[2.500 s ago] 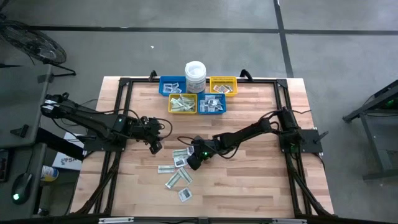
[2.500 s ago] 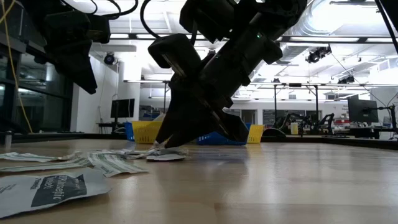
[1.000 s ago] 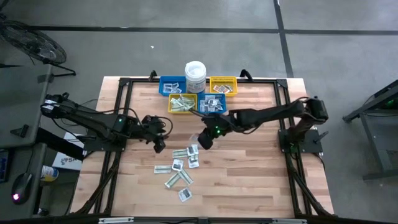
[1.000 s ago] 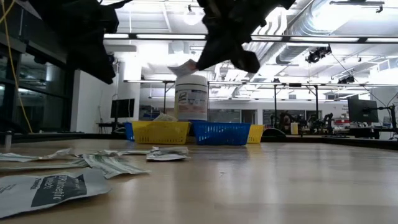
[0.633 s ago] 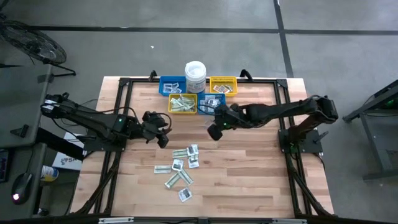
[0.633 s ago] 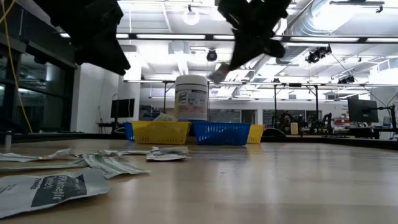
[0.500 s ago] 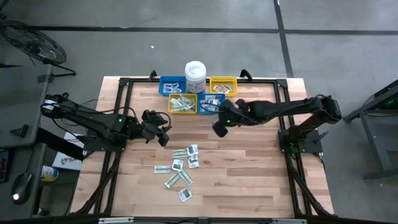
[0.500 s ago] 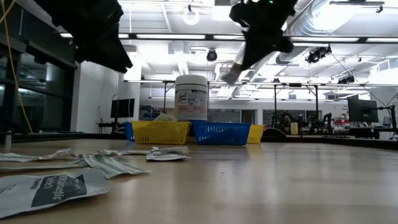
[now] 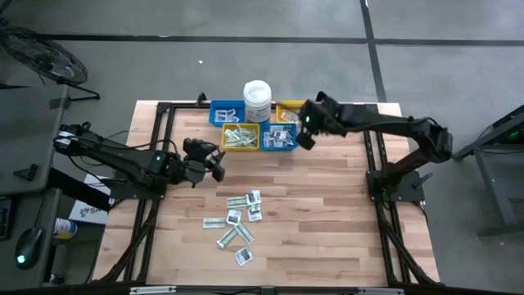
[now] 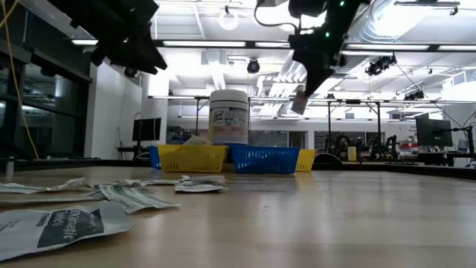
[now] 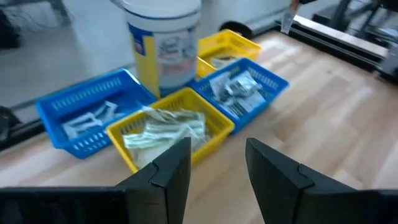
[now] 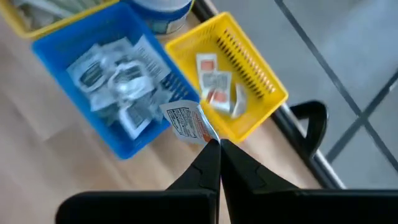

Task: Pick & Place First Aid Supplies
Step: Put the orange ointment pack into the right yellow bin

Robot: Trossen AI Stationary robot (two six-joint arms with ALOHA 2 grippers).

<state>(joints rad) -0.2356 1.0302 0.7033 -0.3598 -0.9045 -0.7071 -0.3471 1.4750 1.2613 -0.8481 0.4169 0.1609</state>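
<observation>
From above, my right gripper (image 9: 304, 141) has swung from the loose packets (image 9: 237, 215) mid-table to the far bins, while my left gripper (image 9: 218, 165) waits empty, fingers apart. My right wrist camera shows it clenched on a small packet (image 12: 188, 122), hanging beside the yellow bin (image 12: 252, 99); I should centre over that bin before releasing.

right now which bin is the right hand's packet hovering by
The back-right yellow bin, holding red-printed packets like the one in the right hand; the neighbouring bin is blue.
</observation>
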